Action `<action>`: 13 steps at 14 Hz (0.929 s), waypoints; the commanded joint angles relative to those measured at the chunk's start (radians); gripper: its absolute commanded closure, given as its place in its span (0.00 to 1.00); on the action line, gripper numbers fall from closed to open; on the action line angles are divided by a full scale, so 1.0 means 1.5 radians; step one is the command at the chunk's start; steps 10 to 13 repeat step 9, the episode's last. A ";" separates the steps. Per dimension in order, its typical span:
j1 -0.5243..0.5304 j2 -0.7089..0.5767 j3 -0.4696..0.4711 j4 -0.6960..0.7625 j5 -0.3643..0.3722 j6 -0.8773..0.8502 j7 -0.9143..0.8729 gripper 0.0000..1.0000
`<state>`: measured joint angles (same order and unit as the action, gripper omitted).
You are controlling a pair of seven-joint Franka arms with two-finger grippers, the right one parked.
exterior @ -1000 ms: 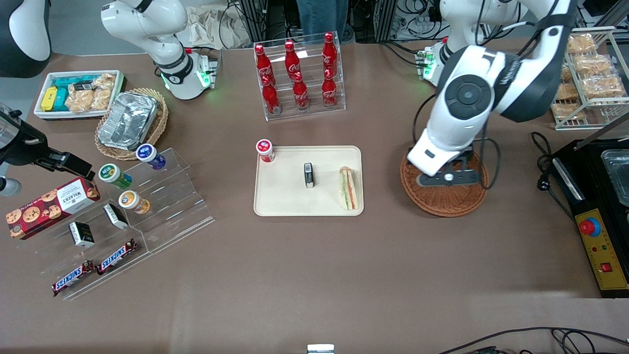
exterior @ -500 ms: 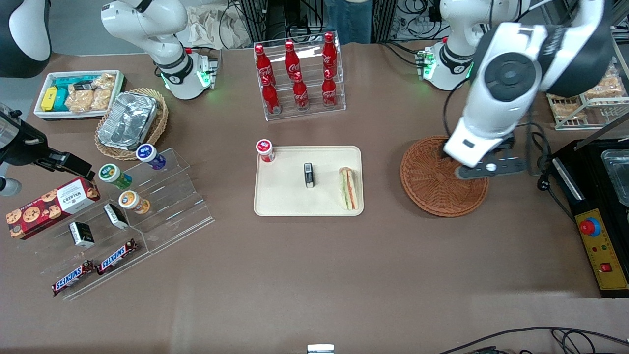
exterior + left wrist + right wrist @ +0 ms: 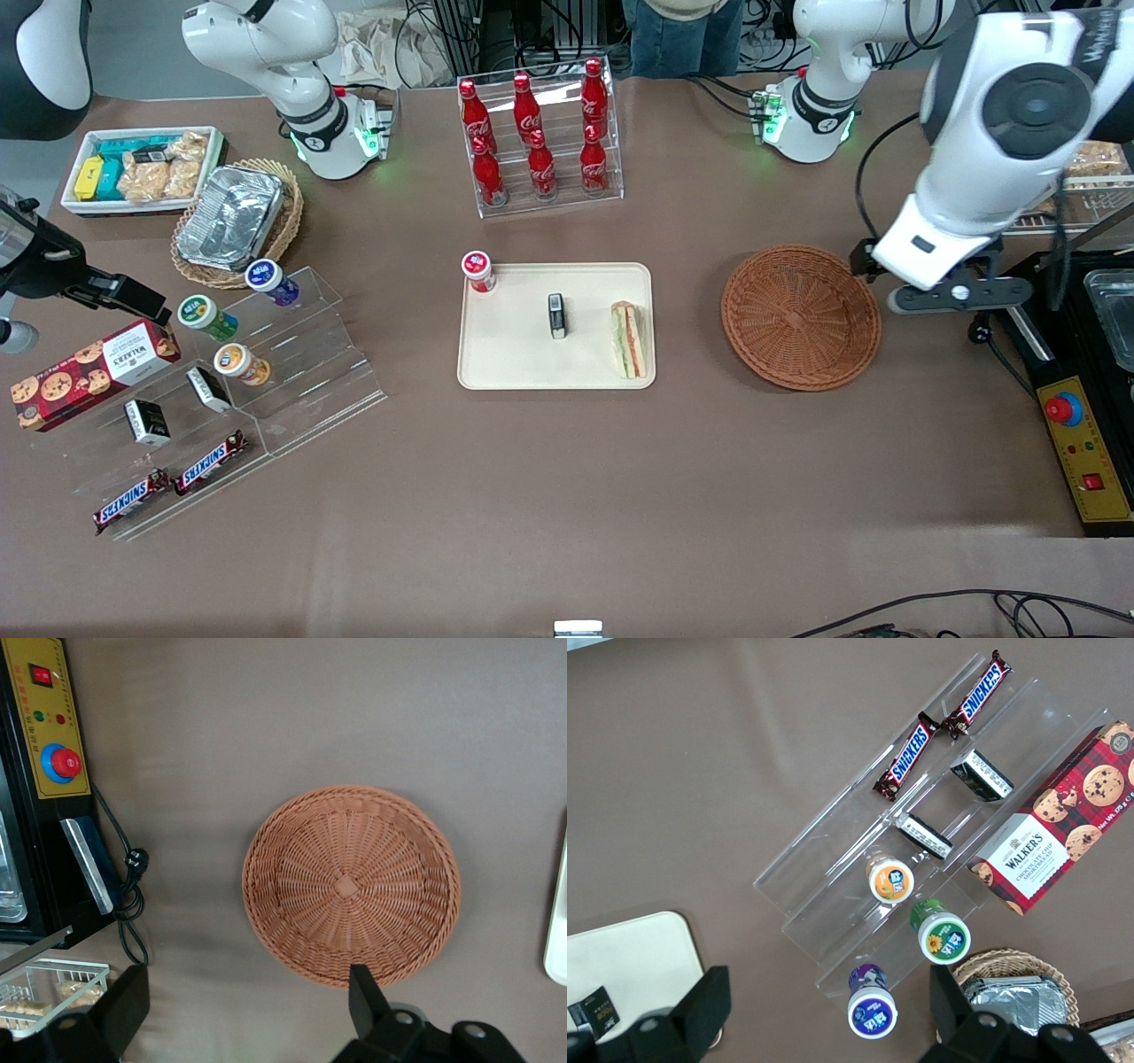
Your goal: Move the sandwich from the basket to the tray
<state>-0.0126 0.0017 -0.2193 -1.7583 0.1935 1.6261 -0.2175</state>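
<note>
The sandwich (image 3: 629,341), a tan wedge with red, green and white layers, lies on the cream tray (image 3: 514,346) along the edge nearest the basket. The reddish-brown wicker basket (image 3: 802,316) (image 3: 352,884) holds nothing. My left gripper (image 3: 957,294) (image 3: 244,1001) hangs open and empty above the table, beside the basket toward the working arm's end, between it and the black machine. One of its dark fingers (image 3: 363,992) shows over the basket's rim. A sliver of the tray's edge (image 3: 558,921) shows in the left wrist view.
A small dark box (image 3: 556,315) and a red-lidded cup (image 3: 478,270) sit on the tray. A black machine with a red button (image 3: 1076,416) and a power cable (image 3: 128,904) lie next to my gripper. A cola bottle rack (image 3: 540,133) stands farther from the camera than the tray.
My arm has swung from over the basket toward the working arm's end, uncovering the empty basket. The sandwich has stayed on the tray.
</note>
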 commanded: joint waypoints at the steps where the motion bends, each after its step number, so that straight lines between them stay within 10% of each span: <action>1: -0.012 -0.042 0.071 -0.001 -0.048 -0.017 0.088 0.00; 13: -0.052 -0.041 0.175 0.039 -0.112 -0.043 0.190 0.00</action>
